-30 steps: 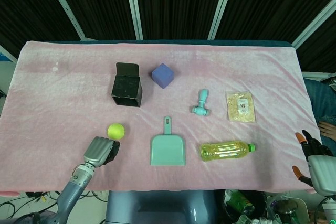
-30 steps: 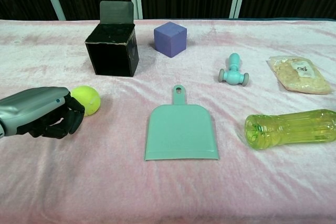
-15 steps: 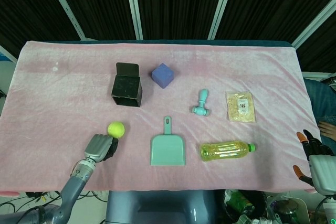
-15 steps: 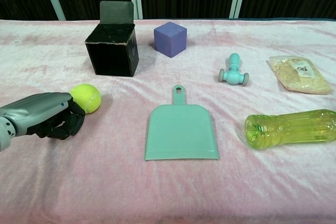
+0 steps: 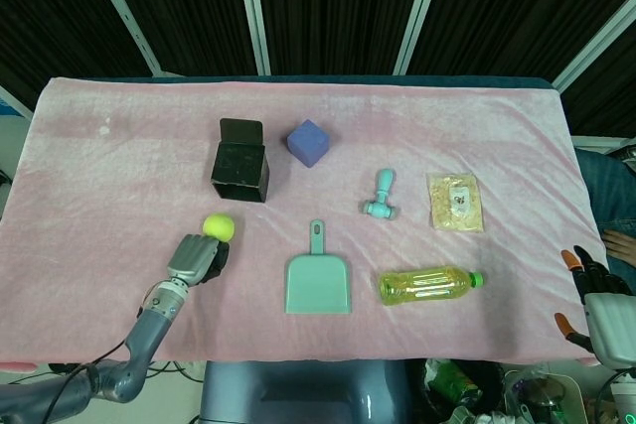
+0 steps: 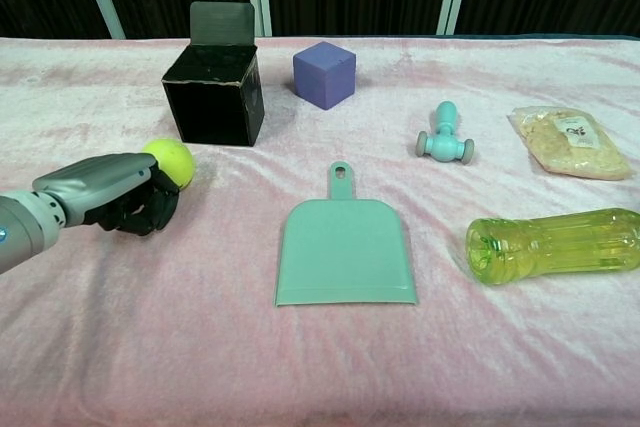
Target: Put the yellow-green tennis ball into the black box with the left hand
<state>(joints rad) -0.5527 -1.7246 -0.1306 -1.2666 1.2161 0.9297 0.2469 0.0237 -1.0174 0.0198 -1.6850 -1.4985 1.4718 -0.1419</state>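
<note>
The yellow-green tennis ball point(image 5: 219, 226) point(image 6: 172, 159) lies on the pink cloth, just in front of the black box point(image 5: 239, 174) point(image 6: 213, 97), whose open side faces the near edge with its lid flap up. My left hand point(image 5: 197, 260) point(image 6: 115, 192) sits right behind the ball with its fingers curled in and its knuckles touching the ball, but it has no hold on it. My right hand point(image 5: 594, 300) hangs off the table's right near corner with its fingers spread, holding nothing.
A purple cube point(image 5: 308, 143) stands right of the box. A teal dustpan point(image 5: 317, 280) lies in the near middle, with a yellow bottle point(image 5: 429, 285) on its side to the right. A teal toy hammer and a snack bag point(image 5: 455, 202) lie beyond the bottle.
My left hand has moved forward toward the box. The ball has rolled ahead of it, closer to the box. The right hand has stayed still.
</note>
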